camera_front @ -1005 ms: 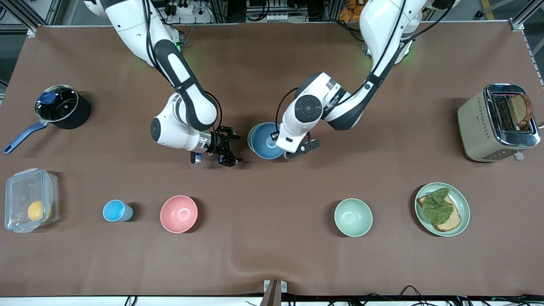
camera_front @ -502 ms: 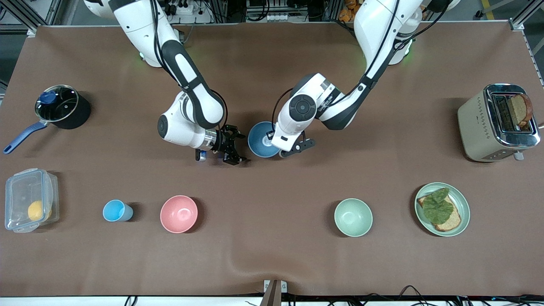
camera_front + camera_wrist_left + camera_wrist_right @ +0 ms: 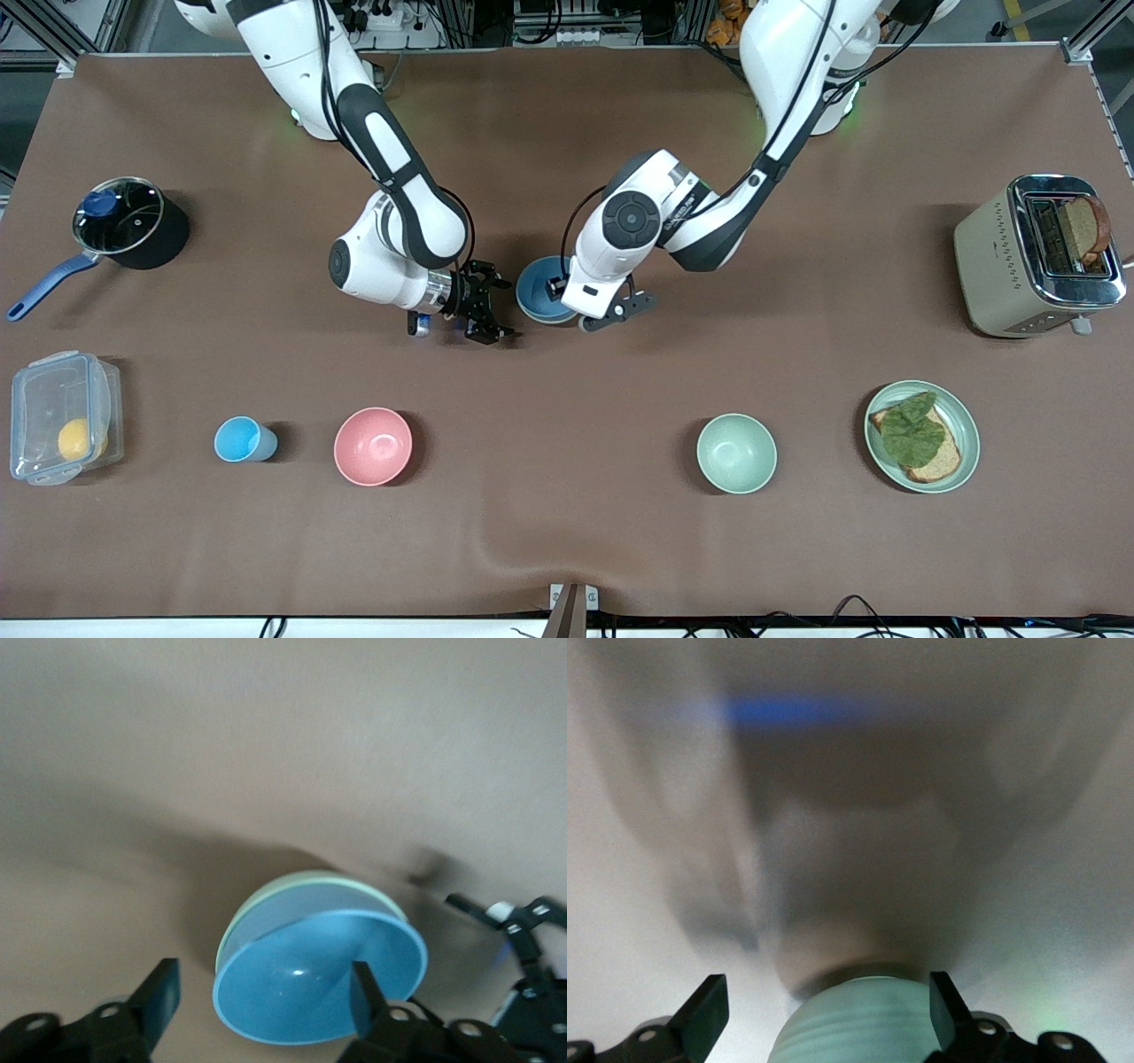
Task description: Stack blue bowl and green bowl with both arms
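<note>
The blue bowl (image 3: 538, 292) sits nested in a pale green bowl (image 3: 301, 881), between the two grippers, and also shows in the left wrist view (image 3: 310, 979). In the front view the blue bowl and the left hand hide that green bowl. My left gripper (image 3: 582, 307) is open over the blue bowl's edge, with one finger (image 3: 365, 992) in front of its inside and the other (image 3: 162, 994) outside. My right gripper (image 3: 500, 310) is open beside the stack, and the green bowl's outer wall (image 3: 859, 1023) shows between its fingers. A second green bowl (image 3: 736, 453) stands alone, nearer the camera.
A pink bowl (image 3: 373, 446), a light-blue cup (image 3: 241, 439) and a clear box (image 3: 62, 416) stand nearer the camera toward the right arm's end. A pot (image 3: 124, 221) is farther back. A green plate with a sandwich (image 3: 922, 436) and a toaster (image 3: 1036, 255) stand toward the left arm's end.
My left gripper and the blue bowl have shifted a little toward the right arm's end and away from the camera. The green rim beside the blue bowl no longer shows. My right gripper edged toward the bowls.
</note>
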